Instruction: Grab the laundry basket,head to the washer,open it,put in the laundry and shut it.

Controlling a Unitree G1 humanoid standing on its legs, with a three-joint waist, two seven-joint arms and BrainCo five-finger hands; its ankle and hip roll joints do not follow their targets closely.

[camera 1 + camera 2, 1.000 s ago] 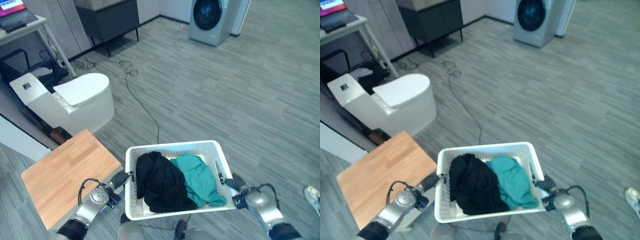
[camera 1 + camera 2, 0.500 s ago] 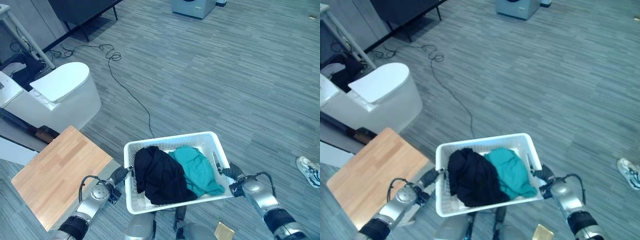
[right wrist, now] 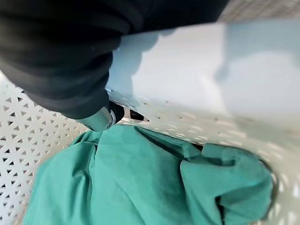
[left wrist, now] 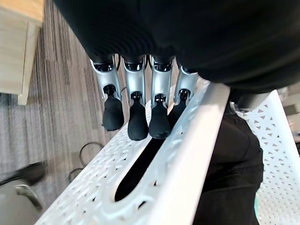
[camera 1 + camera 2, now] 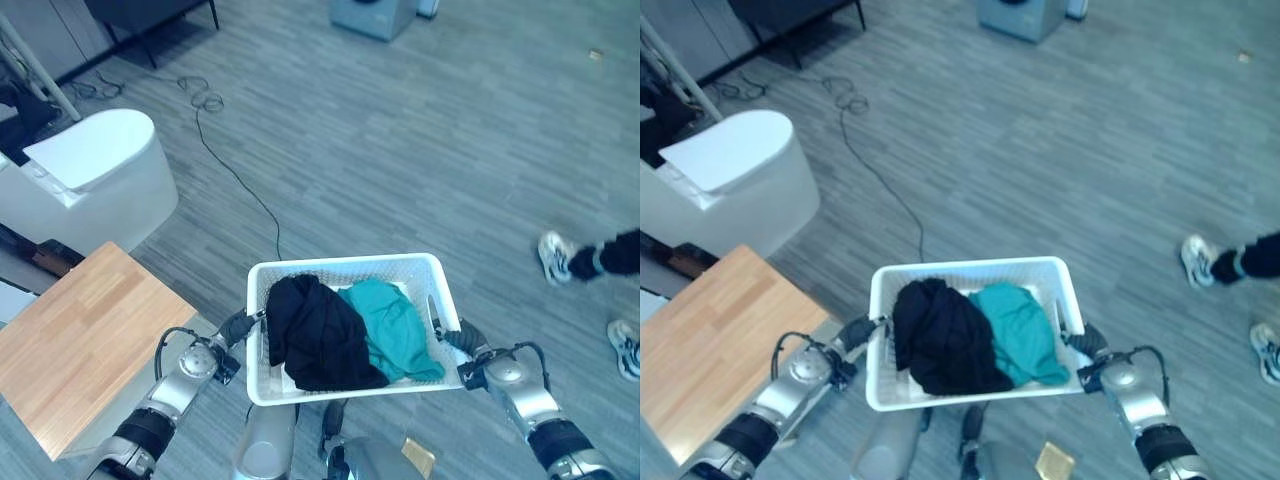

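A white laundry basket (image 5: 340, 268) hangs in front of me between both hands, above the grey plank floor. A black garment (image 5: 315, 335) fills its left half and a teal garment (image 5: 395, 330) its right half. My left hand (image 5: 237, 327) grips the basket's left wall, its fingers (image 4: 139, 119) curled at the handle slot. My right hand (image 5: 462, 341) holds the right wall, its thumb (image 3: 100, 117) over the rim beside the teal garment (image 3: 140, 183). The grey washer (image 5: 373, 14) stands far ahead at the view's top edge.
A white toilet-shaped unit (image 5: 95, 175) stands at the left, with a wooden table (image 5: 70, 350) nearer me. A black cable (image 5: 235, 180) runs across the floor. A person's shoes (image 5: 553, 257) show at the right, and open floor lies toward the washer.
The camera has moved forward and tilted down, so the washer now sits at the top edge. A person's feet have come into view at the right. Both hands keep hold of the basket.
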